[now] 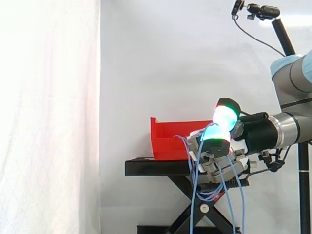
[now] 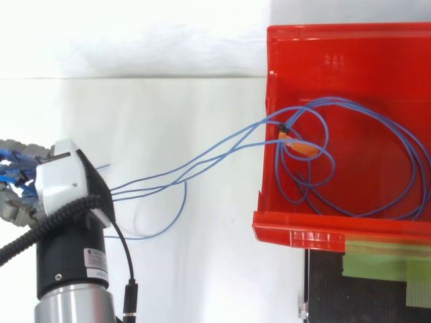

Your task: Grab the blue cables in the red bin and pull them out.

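The pull-out is under way but, by my judgement, only partly done. The robot hand point(image 2: 62, 179) is clamped on the blue cables point(image 2: 202, 161), its fingers curled round a bunch of strands. In the top view it sits well apart from the red bin point(image 2: 303, 235), to the bin's left. The strands run over the bin's left wall. Several loops and an orange tag point(image 2: 300, 147) lie inside the bin. The next move probably calls for drawing further away, keeping hold, until the loops clear the wall.

A robotics lab: white curtain point(image 1: 48, 117), black scissor-lift stand point(image 1: 151, 168), camera point(image 1: 265, 10) on a pole.
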Robot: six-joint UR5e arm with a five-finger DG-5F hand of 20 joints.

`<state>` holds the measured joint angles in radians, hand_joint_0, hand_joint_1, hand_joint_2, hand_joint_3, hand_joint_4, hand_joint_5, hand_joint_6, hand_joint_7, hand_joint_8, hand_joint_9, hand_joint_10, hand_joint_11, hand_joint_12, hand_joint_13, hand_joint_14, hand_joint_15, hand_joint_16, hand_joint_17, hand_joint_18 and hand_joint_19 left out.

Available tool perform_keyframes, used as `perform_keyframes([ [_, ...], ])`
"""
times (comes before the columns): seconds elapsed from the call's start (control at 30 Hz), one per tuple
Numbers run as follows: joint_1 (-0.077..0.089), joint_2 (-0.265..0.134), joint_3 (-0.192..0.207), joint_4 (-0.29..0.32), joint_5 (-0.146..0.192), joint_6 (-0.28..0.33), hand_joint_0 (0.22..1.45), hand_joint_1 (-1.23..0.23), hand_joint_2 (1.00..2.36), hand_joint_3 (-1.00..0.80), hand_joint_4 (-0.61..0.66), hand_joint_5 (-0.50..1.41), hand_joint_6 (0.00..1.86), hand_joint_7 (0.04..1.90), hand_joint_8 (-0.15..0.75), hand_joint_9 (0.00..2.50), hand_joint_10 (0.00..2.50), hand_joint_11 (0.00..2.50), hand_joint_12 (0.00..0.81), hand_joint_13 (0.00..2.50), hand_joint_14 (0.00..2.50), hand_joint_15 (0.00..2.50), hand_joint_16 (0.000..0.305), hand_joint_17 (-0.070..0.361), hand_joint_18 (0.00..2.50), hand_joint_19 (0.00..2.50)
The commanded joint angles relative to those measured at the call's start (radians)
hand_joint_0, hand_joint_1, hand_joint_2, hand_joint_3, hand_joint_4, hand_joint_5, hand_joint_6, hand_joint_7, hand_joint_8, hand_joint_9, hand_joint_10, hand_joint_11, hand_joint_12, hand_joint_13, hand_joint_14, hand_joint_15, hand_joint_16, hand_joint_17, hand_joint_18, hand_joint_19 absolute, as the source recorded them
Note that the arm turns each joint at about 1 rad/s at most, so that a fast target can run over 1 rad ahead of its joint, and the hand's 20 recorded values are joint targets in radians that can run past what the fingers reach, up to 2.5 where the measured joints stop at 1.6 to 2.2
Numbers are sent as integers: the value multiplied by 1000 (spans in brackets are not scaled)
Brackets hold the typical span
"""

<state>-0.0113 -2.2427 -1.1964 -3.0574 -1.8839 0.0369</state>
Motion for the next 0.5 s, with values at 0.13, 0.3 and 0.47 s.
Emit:
perform_keyframes([
  [0.13,-1,0,1,3,-1,-1,926,-938,1000,-1000,67,1009,101,969,259,1237,31,1059,292,1198,2092,1345,39,87,1344,1772],
  [0.3,-2,0,0,3,3,-2,934,-932,1000,-1000,62,981,170,932,261,1234,32,1064,292,1200,2090,1345,39,88,1347,1769],
  [0.47,-1,0,0,3,3,-2,942,-927,1000,-1000,65,973,194,913,257,1237,30,1056,287,1201,2074,1350,39,88,1347,1763],
])
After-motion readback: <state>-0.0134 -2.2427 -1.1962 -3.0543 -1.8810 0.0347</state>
